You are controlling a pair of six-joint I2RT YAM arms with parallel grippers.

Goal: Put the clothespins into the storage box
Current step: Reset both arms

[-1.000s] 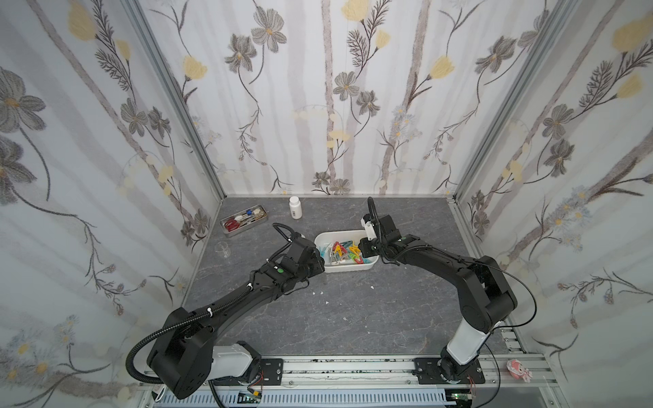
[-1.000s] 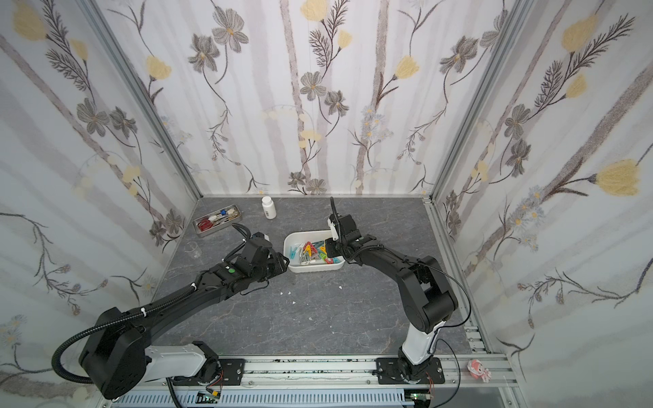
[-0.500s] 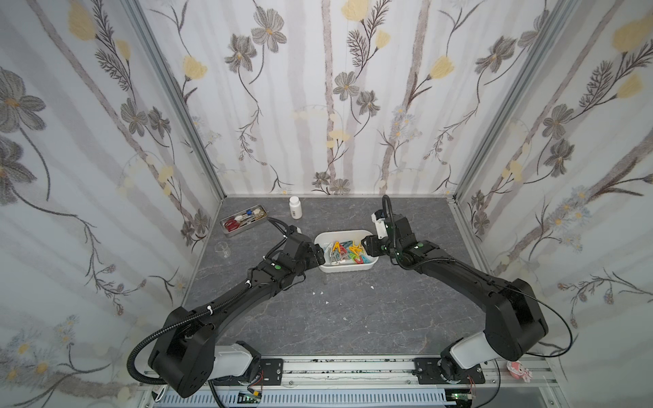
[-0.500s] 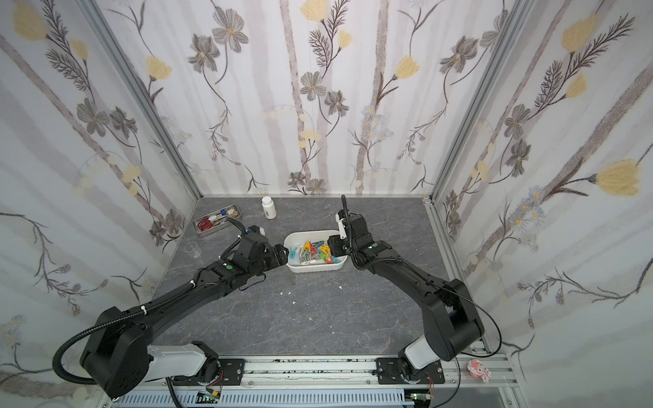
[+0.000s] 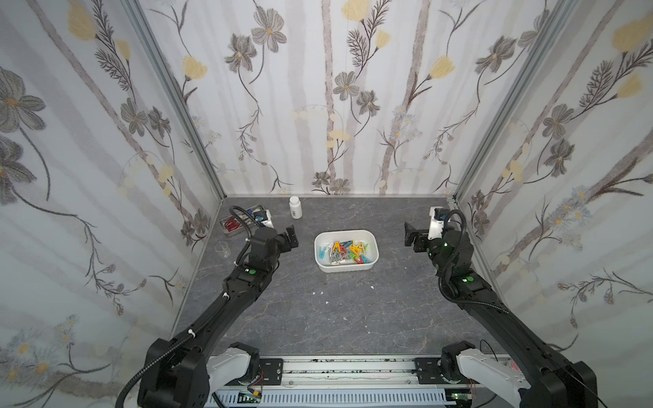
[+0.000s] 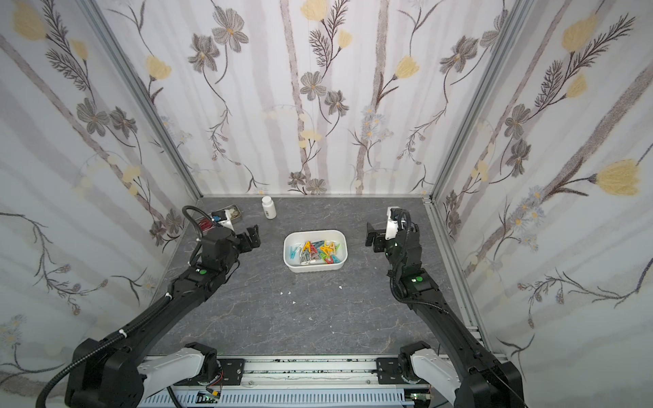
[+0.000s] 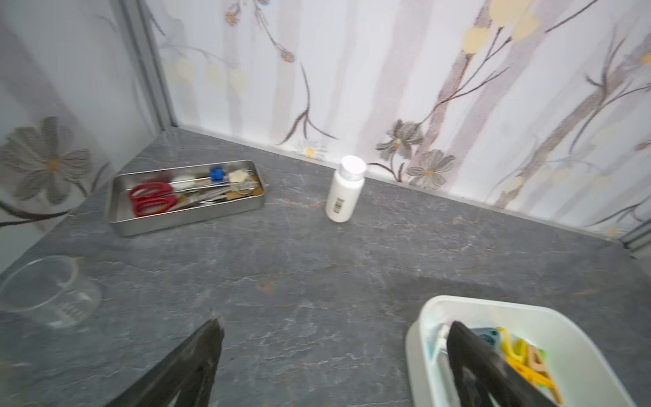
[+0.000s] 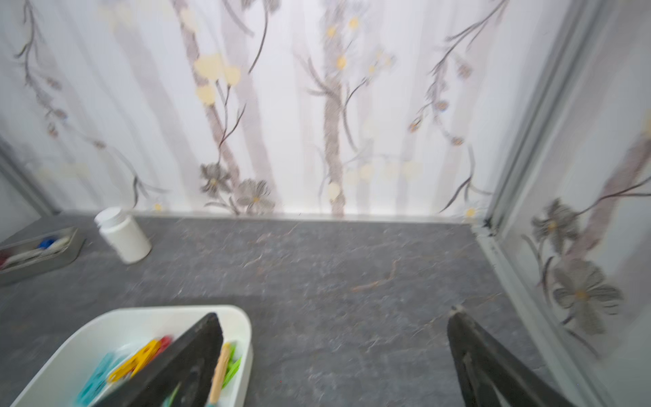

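Note:
The white storage box (image 5: 344, 233) stands mid-table in both top views (image 6: 314, 233), holding several coloured clothespins (image 5: 344, 251) (image 6: 315, 251). I see no clothespin lying on the table outside it. My left gripper (image 5: 288, 240) (image 6: 251, 238) hovers left of the box, open and empty. My right gripper (image 5: 411, 238) (image 6: 372, 240) hovers to the box's right, near the side wall, also open and empty. In the left wrist view the left gripper (image 7: 334, 322) spans bare table beside the box (image 7: 493, 303) and its clothespins (image 7: 521, 359). The right wrist view shows the right gripper (image 8: 334, 315), box (image 8: 141, 312) and clothespins (image 8: 141, 356), blurred.
A grey metal tray (image 5: 235, 224) (image 7: 190, 220) with red scissors and tools sits at the back left. A white bottle (image 5: 295, 207) (image 7: 345, 190) (image 8: 121, 234) stands near the back wall. A clear beaker (image 5: 222, 249) (image 7: 49, 292) is by the left wall. Small white scraps (image 5: 321, 292) dot the table.
Both arms have drawn away from the box, the left one leftwards and the right one rightwards. Both grippers have gone from nearly shut to wide open.

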